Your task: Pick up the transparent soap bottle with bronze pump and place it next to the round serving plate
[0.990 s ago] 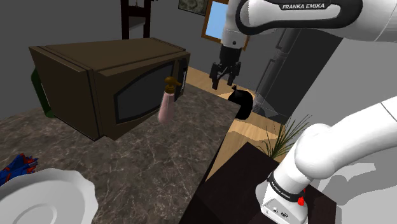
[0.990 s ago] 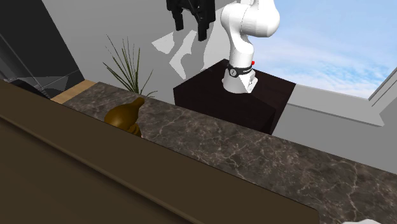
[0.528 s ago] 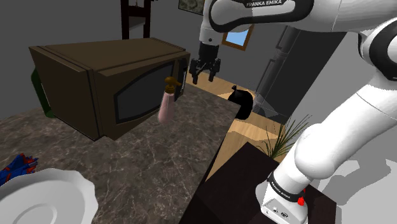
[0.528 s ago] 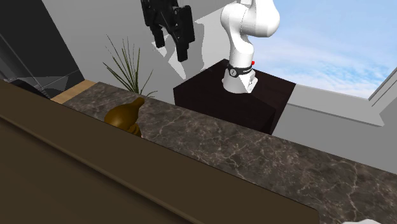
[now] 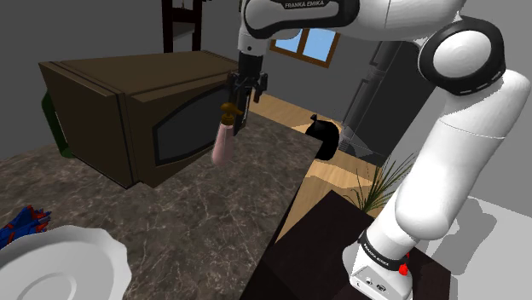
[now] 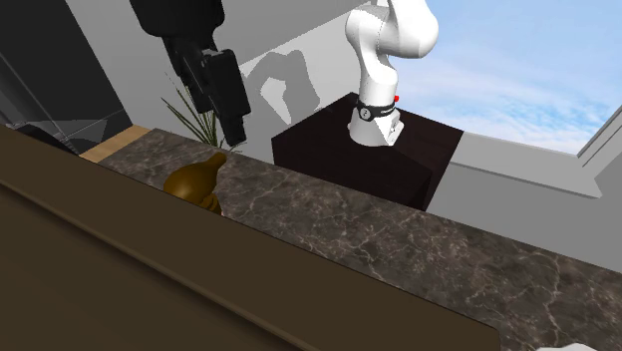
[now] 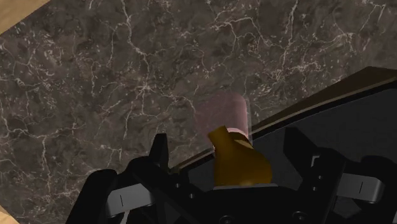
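Swinging in from the worktop's (image 5: 196, 213) edge over the last second, our fingers (image 7: 159, 151) now hang above the bottle (image 5: 222, 145), which stands by the microwave (image 5: 102, 94) door. They are spread wide and empty, lined up over its pump (image 7: 238, 162), ready, we judge, to descend.

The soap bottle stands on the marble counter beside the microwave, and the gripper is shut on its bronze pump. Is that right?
No: the wrist view shows the gripper open, fingers apart on either side of the bronze pump, not touching it. The rest is right.
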Robot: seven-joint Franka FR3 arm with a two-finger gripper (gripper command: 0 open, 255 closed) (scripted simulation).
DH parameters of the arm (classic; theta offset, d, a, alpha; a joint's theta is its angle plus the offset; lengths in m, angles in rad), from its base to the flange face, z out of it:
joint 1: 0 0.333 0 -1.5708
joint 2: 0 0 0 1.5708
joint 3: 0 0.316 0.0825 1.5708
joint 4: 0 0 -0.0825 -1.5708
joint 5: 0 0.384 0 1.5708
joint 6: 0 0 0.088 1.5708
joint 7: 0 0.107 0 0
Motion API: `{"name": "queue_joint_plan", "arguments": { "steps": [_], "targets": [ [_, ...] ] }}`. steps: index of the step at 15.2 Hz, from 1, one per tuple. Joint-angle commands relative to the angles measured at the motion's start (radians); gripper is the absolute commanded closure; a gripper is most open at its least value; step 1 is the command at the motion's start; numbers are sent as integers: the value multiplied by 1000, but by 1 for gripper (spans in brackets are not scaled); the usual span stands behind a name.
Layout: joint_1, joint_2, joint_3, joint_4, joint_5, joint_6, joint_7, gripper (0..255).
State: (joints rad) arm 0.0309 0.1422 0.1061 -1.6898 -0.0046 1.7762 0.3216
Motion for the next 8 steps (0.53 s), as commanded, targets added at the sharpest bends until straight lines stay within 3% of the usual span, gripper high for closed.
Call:
{"name": "queue_joint_plan", "arguments": {
  "steps": [1,4,8],
  "targets": [
    [4,81,1,96,-5,-12,12,0],
    [15,215,1,274,-13,-50,30,0],
    [15,214,1,232,-13,-9,30,0]
  ]
}}
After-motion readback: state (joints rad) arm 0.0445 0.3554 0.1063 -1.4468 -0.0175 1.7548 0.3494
